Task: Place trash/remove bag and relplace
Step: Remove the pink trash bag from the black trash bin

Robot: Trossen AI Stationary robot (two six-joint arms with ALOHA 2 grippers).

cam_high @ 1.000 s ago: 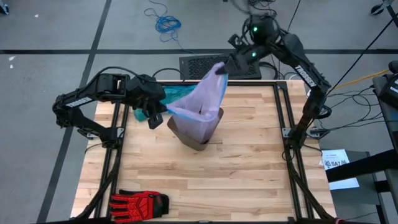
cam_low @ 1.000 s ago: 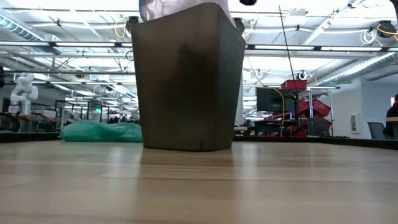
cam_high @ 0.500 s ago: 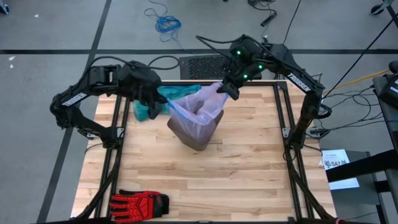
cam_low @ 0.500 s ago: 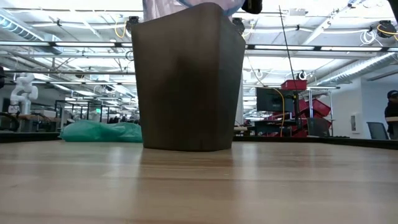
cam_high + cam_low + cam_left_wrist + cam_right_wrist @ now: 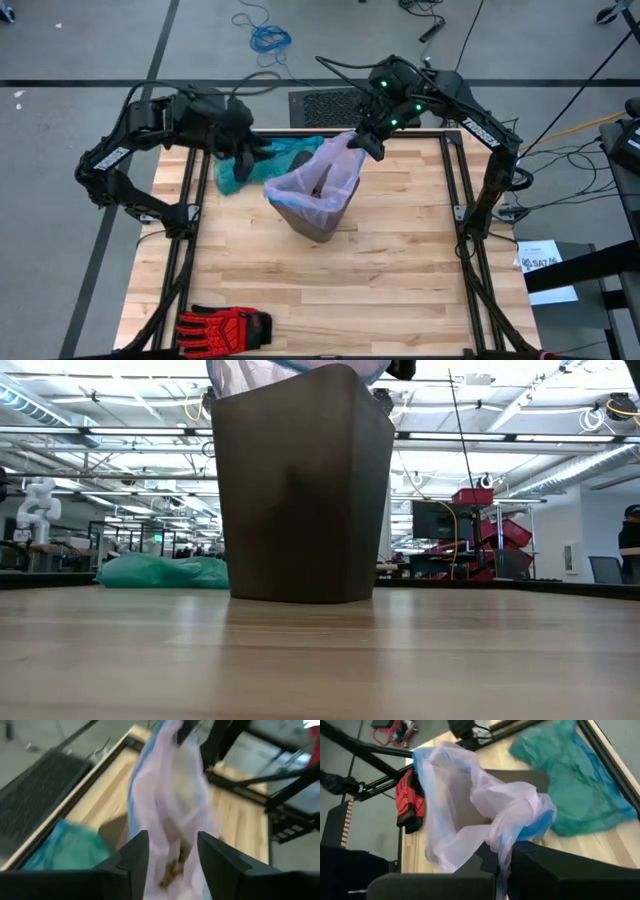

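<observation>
A: Where is the bag [image 5: 318, 180]?

B: In the brown bin [image 5: 312, 215], its far edge pinched by the closed right gripper [image 5: 362, 143]. The left gripper [image 5: 246, 160], jaws parted and empty, sits beside the rim.

A: Good practice?

B: Probably re-grip the near edge, then stretch it over the rim.

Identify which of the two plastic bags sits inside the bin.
The pink bag: it lines the bin, one edge pinched by the right gripper. The green bag lies flat on the table behind.

Robotics lab (ceiling trusses [image 5: 520, 430], workstations)
</observation>
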